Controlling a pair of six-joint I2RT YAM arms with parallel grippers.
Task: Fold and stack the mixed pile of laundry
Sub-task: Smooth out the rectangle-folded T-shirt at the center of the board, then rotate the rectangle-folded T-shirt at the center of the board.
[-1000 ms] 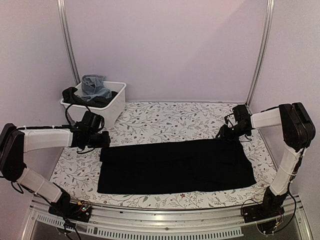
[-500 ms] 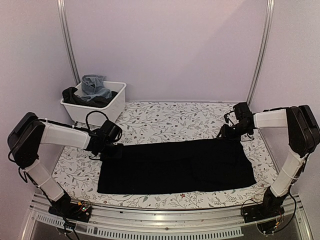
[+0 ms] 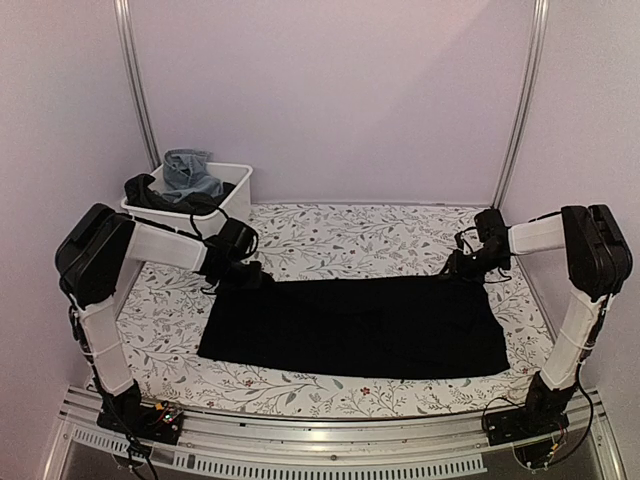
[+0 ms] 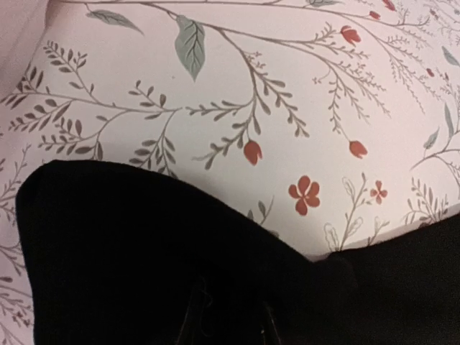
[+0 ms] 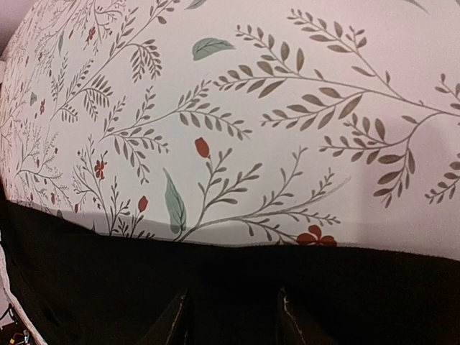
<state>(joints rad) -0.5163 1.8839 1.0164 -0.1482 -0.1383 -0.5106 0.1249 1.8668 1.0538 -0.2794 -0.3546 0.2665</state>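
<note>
Black cloth point(image 3: 350, 325) masks left gripper point(image 3: 257, 280) and right gripper point(image 3: 453, 269) at far corners; grasp cannot be told.

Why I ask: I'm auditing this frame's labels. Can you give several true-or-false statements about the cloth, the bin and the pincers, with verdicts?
1. The black cloth lies spread flat on the table. True.
2. The white bin is empty. False: it holds denim jeans and dark clothes.
3. The left pincer and right pincer sit at the cloth's far corners. True.
4. The bin stands at the table's far right corner. False: far left.
</note>
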